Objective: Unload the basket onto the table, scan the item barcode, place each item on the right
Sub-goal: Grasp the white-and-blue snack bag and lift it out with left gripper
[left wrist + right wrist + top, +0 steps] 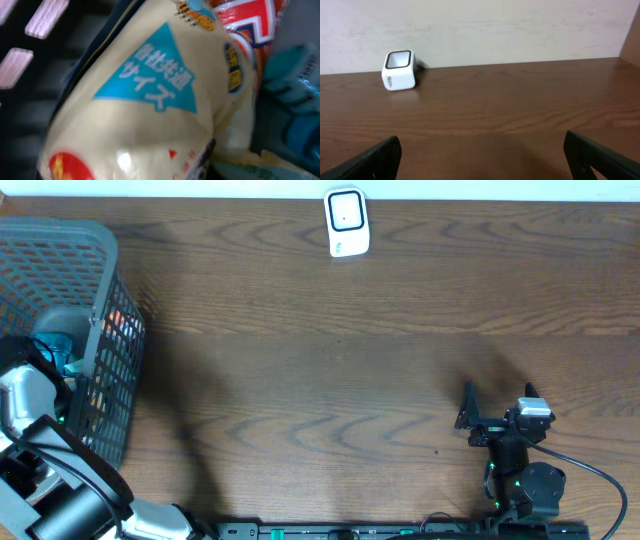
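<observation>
The left arm (pixel 28 395) reaches inside the basket (pixel 100 330), close over a yellow packet (pixel 150 110) there, probably to bring it to the scanner (pixel 347 222). If its jaws grip, I cannot tell. Well apart from the basket, the right gripper (pixel 481 142) rests wide open.

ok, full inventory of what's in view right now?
table: 1, dark brown wood, under everything
basket: 1, grey mesh, left edge of table
scanner: 1, white with black window, far edge, centre
cream packet: 1, cream with blue label, in basket, fills left wrist view
red-and-white packet: 1, behind the cream packet
teal item: at least 1, teal, beside the packets
left tool: 1, black, down in basket, jaws hidden
right tool: 1, black, open, empty, near right of table, facing scanner
</observation>
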